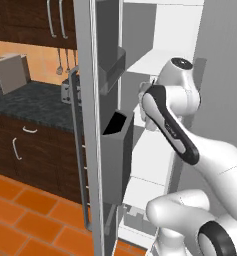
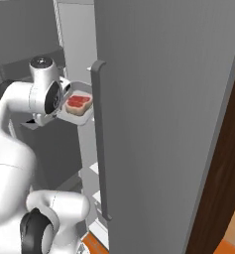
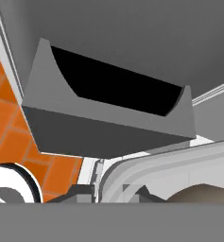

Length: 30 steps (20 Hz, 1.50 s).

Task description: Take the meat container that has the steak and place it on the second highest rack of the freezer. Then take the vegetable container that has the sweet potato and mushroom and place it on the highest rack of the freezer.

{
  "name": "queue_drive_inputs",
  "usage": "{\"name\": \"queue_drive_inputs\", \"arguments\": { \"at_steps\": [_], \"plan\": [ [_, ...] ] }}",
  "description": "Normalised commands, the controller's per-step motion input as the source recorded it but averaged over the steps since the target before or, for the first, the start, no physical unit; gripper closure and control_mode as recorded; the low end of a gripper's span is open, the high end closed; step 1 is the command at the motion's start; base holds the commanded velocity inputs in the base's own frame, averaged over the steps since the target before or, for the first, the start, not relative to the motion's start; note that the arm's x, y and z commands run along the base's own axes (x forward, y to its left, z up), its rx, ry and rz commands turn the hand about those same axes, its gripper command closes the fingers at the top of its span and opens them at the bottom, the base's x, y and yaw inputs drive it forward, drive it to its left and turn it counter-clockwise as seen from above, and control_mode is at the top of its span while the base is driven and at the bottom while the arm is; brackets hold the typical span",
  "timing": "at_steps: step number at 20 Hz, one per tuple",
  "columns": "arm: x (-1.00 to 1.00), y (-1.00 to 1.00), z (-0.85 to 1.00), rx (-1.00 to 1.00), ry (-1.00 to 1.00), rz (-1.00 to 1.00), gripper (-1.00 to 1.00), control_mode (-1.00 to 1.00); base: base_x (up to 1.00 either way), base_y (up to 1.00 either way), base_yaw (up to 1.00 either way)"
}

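Steak tray in transit
Your gripper (image 2: 64, 106) is clenched on the tray (image 2: 78, 116) with the steak (image 2: 77, 102) at four o'clock; no rack reached yet, vegetables remain.

Orange tiled floor (image 1: 25, 210), dark wood cabinets (image 1: 25, 150), speckled dark countertop (image 1: 35, 102), toaster (image 1: 10, 72)

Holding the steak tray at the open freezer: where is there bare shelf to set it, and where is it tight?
Bare white shelf shows above the gripper, between the door bins and the freezer's right wall. Another bare shelf lies low, behind the arm's base. Tight spots: the grey door bins on the left, and the tray close to the door edge.
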Motion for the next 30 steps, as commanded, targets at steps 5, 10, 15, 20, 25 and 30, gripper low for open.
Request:
{"name": "queue_drive_inputs", "arguments": {
  "at_steps": [5,10,15,20,25,30],
  "plan": [
    [0.51,-0.09,0.07,0.0,0.06,-0.04,1.0,-1.0,0.0,0.0,0.0],
    [0.4,-0.36,-0.44,0.0,0.0,-0.01,1.0,-1.0,0.0,0.0,0.0],
    [0.54,-0.13,-0.58,0.0,-0.01,0.0,1.0,-1.0,0.0,0.0,0.0],
    [0.84,-0.04,-0.14,0.0,0.0,0.0,1.0,-1.0,0.0,0.0,0.0],
    [0.73,-0.28,-0.07,0.0,0.0,0.0,1.0,-1.0,0.0,0.0,0.0],
    [0.6,-0.07,-0.31,-0.02,0.0,0.0,1.0,-1.0,0.0,0.0,0.0]
  ]
}}
